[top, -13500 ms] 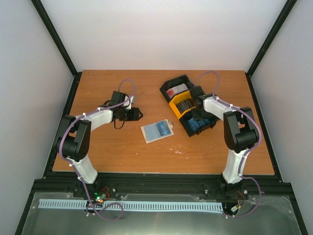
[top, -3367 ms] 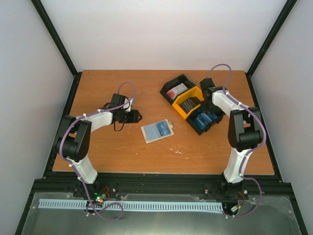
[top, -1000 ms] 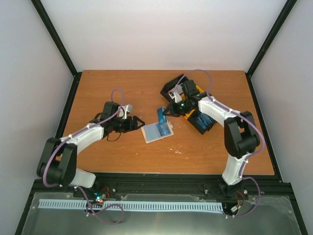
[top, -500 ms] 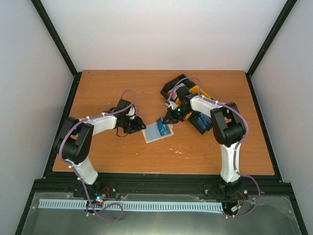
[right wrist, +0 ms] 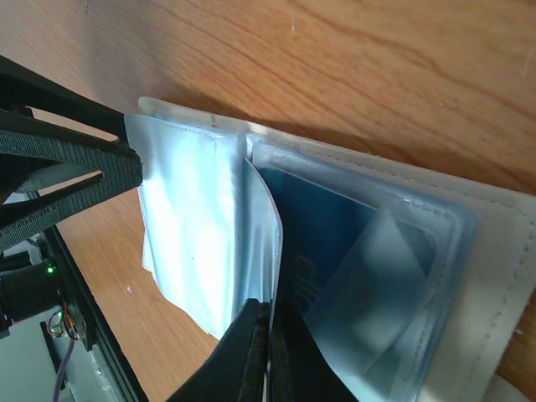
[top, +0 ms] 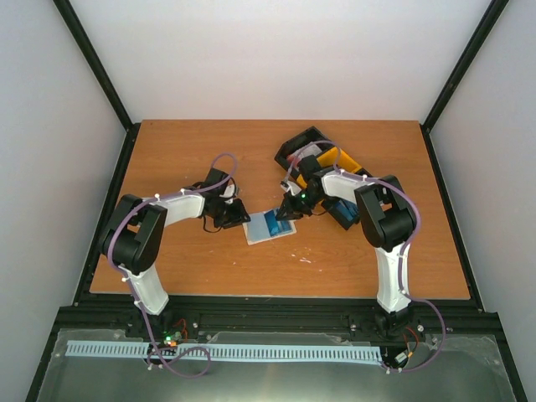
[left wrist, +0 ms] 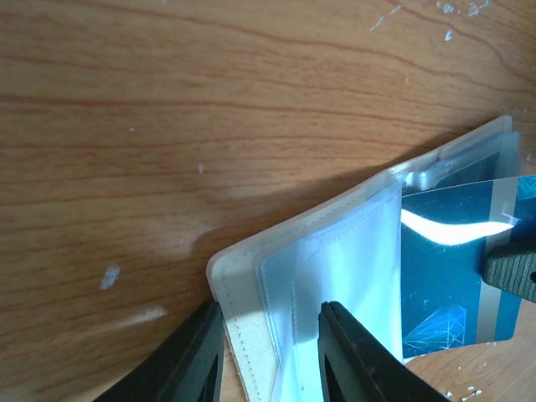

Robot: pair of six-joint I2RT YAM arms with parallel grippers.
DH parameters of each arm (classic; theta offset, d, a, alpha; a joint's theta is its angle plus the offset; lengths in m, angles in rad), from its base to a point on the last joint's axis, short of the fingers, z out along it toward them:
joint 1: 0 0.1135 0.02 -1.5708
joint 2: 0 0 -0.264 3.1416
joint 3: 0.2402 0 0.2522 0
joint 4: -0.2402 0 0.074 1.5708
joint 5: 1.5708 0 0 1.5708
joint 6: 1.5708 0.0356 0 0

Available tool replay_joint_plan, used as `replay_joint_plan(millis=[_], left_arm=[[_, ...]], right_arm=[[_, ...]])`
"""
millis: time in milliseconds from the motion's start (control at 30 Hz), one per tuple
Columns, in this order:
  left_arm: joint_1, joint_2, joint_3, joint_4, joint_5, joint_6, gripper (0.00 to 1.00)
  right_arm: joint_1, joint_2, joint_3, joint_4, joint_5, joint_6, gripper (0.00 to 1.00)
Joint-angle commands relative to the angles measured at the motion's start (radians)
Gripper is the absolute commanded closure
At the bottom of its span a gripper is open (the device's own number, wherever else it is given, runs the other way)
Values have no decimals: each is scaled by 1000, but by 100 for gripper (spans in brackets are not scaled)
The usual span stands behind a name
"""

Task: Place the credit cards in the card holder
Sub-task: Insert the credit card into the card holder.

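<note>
Two claws are meeting at the opened beige-tan folding card holder (top: pixel 270 226), lying mid-worktop (top: pixel 209 151). The left claw (left wrist: pixel 272 356) is sitting parted, its fingers straddling the holder's clear sleeve edge. The right claw (right wrist: pixel 268 352) is pinching a thin bright blue plastic credit card (left wrist: pixel 448 285), its edge lying among the sleeves.

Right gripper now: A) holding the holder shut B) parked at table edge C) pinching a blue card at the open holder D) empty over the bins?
C: the right gripper pinches a blue card edge-on, its end among the clear sleeves of the open card holder.
</note>
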Motion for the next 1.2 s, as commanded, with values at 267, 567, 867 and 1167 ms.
replay_joint_plan(millis=[267,567,867,1167], left_arm=[[-10,30,15,-47,-20,6,76],[-10,26,7,-55,-32,12,78],[-10,22,2,-70,-59,8,80],[-10,17,9,-123,-127,-17,80]], right_arm=[[29,-8,-76,187,-5,149,97],[30,-4,-92,249,-60,193,97],[33,-18,-131,311,-64,238,97],[33,-119,-258,448,-16,272,97]])
